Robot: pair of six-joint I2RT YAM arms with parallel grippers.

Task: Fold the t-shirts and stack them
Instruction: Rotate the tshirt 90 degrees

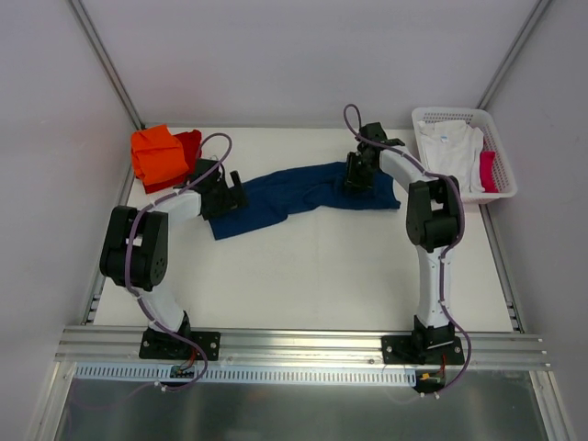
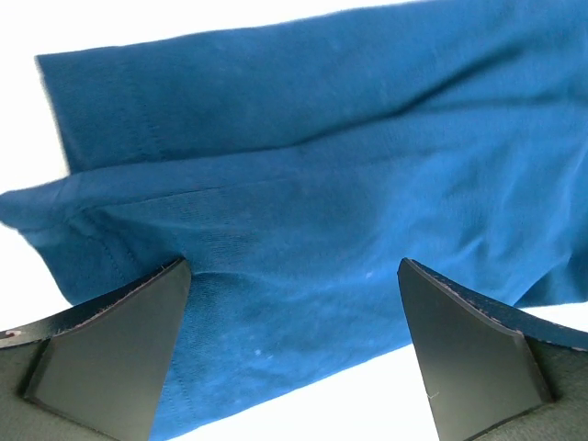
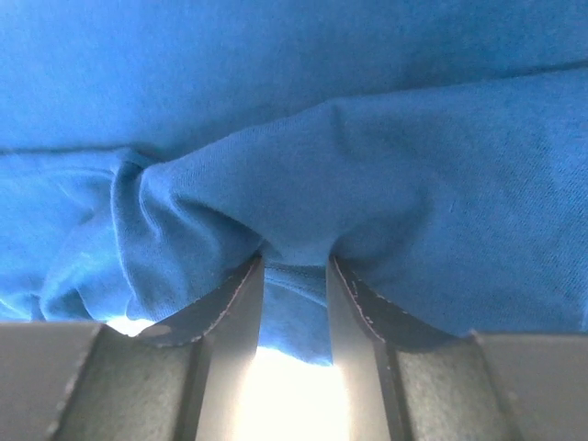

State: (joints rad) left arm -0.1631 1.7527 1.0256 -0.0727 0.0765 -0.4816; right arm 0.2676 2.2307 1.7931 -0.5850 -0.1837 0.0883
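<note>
Nearest you on the white table [image 1: 322,276], your left gripper [image 2: 294,266] hangs with its jaws spread wide just over the left end of the navy blue t-shirt [image 1: 276,197], holding nothing. The shirt lies stretched in a long, rumpled band across the middle of the table, from that gripper to the other. At its right end, your right gripper [image 3: 294,262] is down on the cloth with its fingers [image 3: 241,303] drawn close together and a bunched fold of navy fabric pinched between the tips.

Farther back on the left, an orange t-shirt [image 1: 154,156] sits folded at the table's far corner, with a red t-shirt [image 1: 190,142] just beside it. In the far right corner stands the white lattice basket [image 1: 448,112], holding a white t-shirt [image 1: 447,147] and a pink-red cloth [image 1: 488,173].
</note>
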